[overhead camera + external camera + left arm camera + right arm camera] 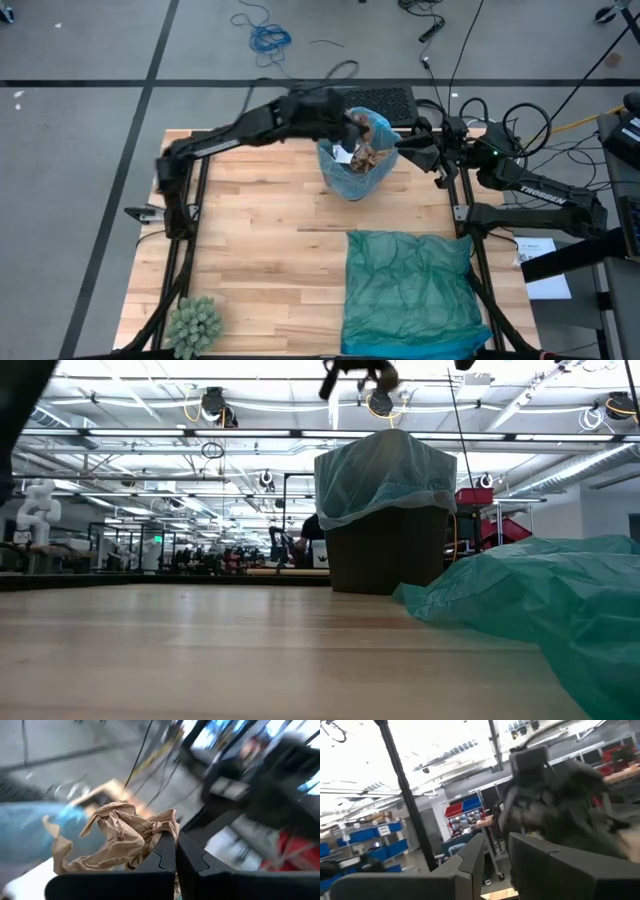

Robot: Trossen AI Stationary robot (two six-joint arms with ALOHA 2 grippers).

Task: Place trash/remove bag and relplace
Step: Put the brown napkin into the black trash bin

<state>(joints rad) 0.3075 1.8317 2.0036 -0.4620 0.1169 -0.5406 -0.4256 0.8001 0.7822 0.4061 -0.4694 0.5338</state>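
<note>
brown paper wad [120,840] — in left gripper [176,851] (pinched)

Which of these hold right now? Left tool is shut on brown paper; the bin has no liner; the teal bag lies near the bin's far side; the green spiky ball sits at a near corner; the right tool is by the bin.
1. The left tool is shut on a brown paper wad. True.
2. The bin has no liner. False: a light blue bag lines it.
3. The teal bag lies beyond the bin. False: it lies flat on the near right of the table.
4. The green ball sits at the near left corner. True.
5. The right tool is beside the bin. True.
</note>
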